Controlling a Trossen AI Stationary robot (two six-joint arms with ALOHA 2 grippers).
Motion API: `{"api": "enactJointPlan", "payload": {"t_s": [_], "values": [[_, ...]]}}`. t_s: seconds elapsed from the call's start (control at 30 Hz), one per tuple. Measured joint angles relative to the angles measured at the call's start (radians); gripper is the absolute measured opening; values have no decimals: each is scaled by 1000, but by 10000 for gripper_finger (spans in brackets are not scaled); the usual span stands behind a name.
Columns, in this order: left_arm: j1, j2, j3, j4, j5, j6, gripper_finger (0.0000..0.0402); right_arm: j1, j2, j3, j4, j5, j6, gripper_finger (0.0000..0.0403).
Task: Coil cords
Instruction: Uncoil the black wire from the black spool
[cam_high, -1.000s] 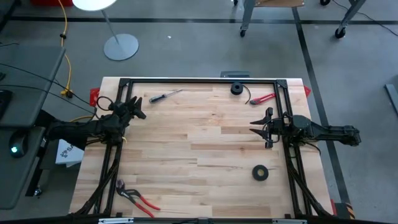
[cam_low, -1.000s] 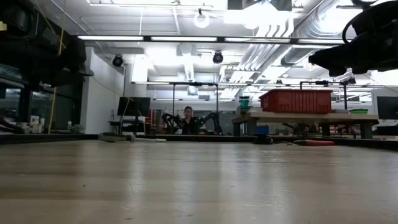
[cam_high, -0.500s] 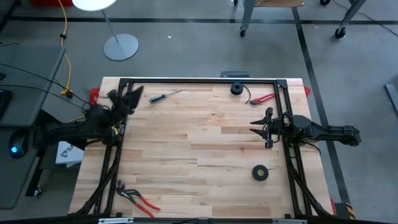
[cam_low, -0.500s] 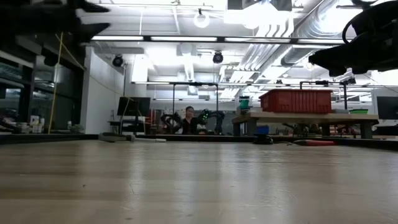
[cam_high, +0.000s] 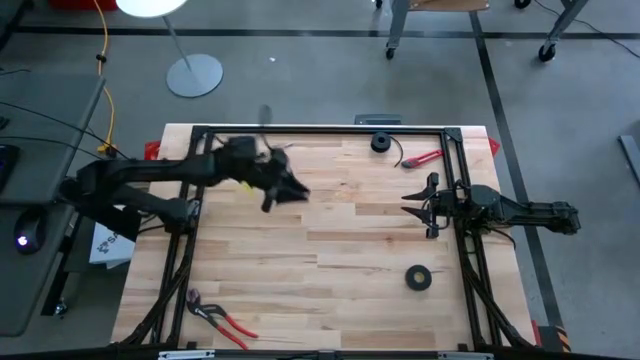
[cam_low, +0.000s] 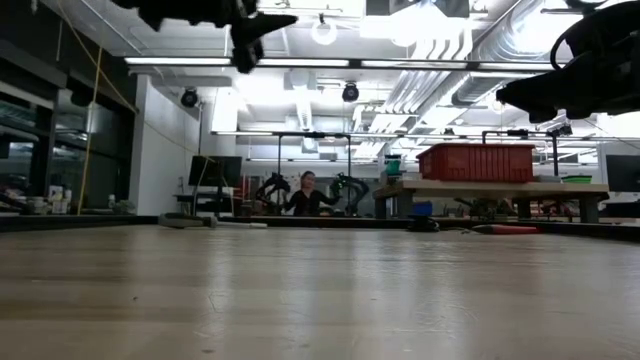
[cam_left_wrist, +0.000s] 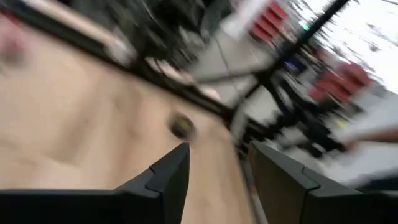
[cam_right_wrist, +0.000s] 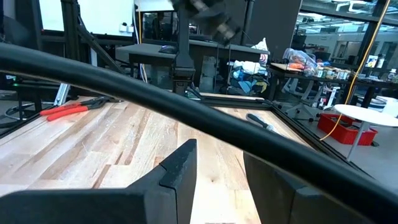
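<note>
Lying coiled at the far edge of my wooden worktop (cam_high: 330, 230), the black cord (cam_high: 381, 143) trails a thin tail beside a red box cutter. My left pincer (cam_high: 290, 190) hangs released and empty above the boards; my right pincer (cam_high: 412, 204) waits parted at the right side. Only the low view shows a person (cam_low: 308, 195) seated in the workshop beyond.

cords (cam_high: 381, 143) at table's (cam_high: 330, 250) far edge
</note>
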Motion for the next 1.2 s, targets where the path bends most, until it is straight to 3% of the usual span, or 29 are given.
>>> {"api": "enactJointPlan", "payload": {"t_s": [0.1, 0.17, 0.27, 0.37, 0.5, 0.63, 0.73, 1.0, 1.13, 1.2], "values": [[-27, 53, -5, -55, -1, -86, 160, 0, 0, 0, 0, 0, 0, 126], [-33, 67, -17, -60, -80, -115, 160, 0, 0, 0, 0, 0, 0, 126], [-27, 77, -18, 52, -241, -158, 160, 0, 1, 0, 0, 0, 0, 126], [19, 135, 5, 163, -276, -148, 160, 0, 1, 0, 0, 0, 0, 126], [95, 249, 108, 105, -199, -134, 160, -1, 5, 0, 5, 30, -29, 126], [183, 283, 180, 78, -59, -130, 160, -9, 5, 0, 77, 192, -110, 126], [268, 249, 187, 70, 40, -122, 160, -8, 5, 0, 128, 257, -112, 126], [504, 97, 188, 67, 51, -10, 160, -8, 8, 0, 107, 266, -120, 126], [595, 44, 188, 64, 123, -3, 160, -14, 11, 0, 133, 281, -206, 126], [633, 25, 188, 60, 167, 3, 160, -15, 13, 0, 241, 265, -136, 126]]}}
